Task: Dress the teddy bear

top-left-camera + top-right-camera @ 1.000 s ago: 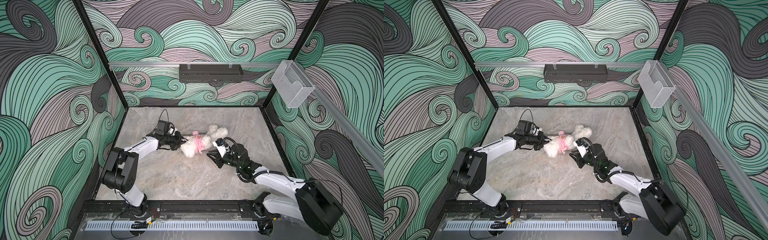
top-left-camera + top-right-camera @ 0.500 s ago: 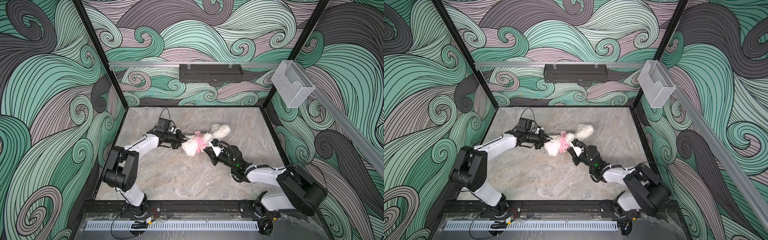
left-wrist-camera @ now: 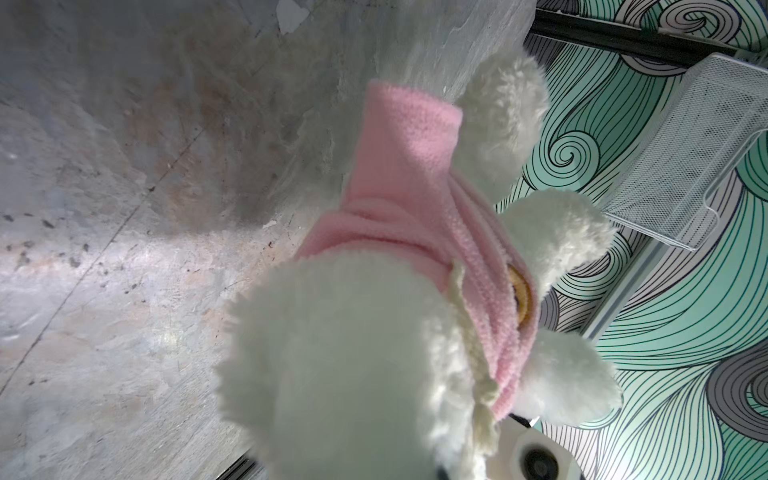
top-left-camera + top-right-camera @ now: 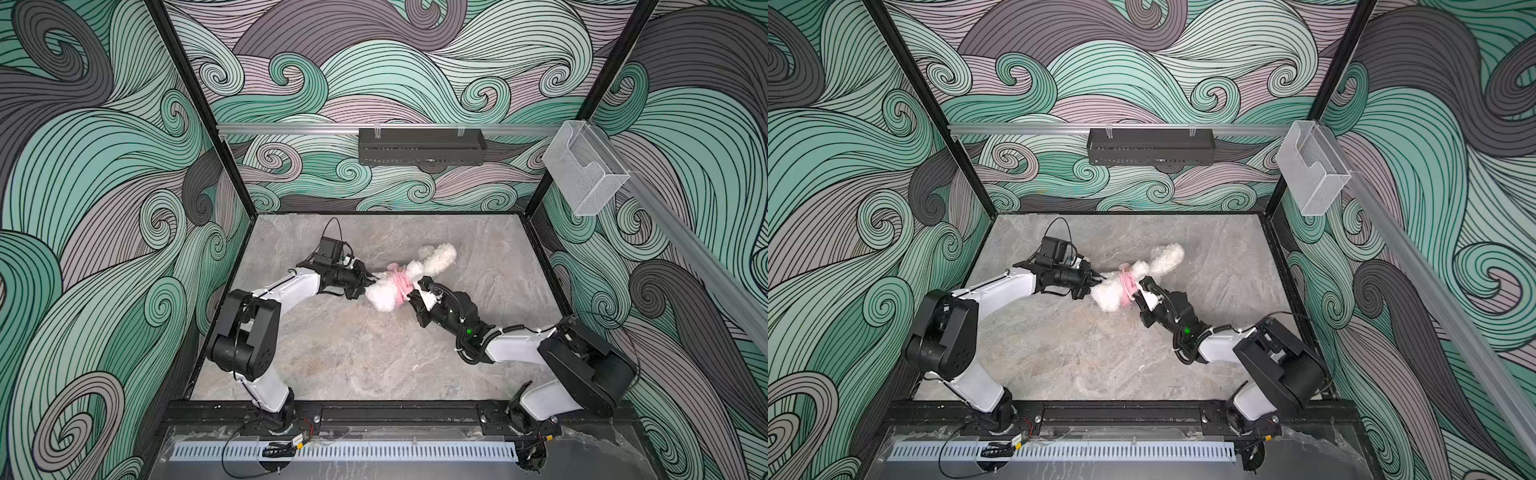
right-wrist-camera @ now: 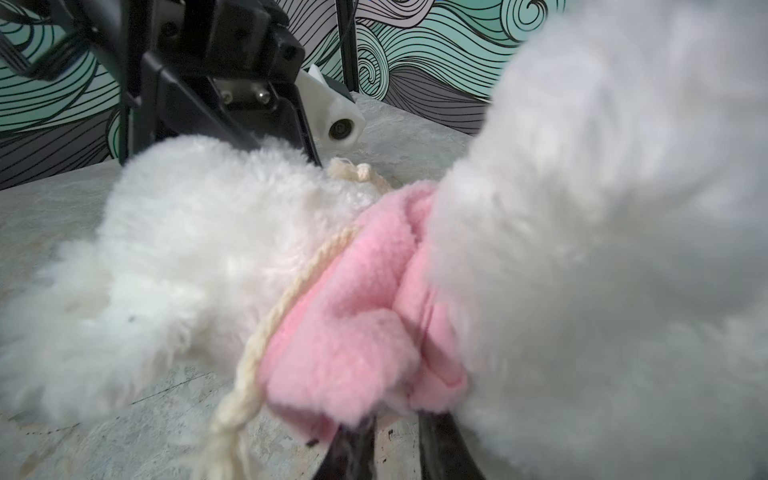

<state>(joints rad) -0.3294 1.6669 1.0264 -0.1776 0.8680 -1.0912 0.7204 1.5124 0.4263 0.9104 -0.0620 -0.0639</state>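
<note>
The bear (image 4: 380, 297) is held above the table (image 4: 353, 353) near its middle, slantwise, one end toward the front left, the other toward the back right. The shirt (image 4: 397, 283) sits around its middle. The left gripper (image 4: 369, 281) touches the bear's left end; the right gripper (image 4: 410, 295) meets the shirt from the front right. Behind, a rack (image 4: 419, 146) hangs on the back wall (image 4: 374, 83); a bin (image 4: 582, 174) on the right wall (image 4: 706, 166).

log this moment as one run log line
left jaws: shut on teddy bear head | right jaws: at pink shirt hem, grip unclear | shirt: bunched around bear's middle | bear: held above table
</note>
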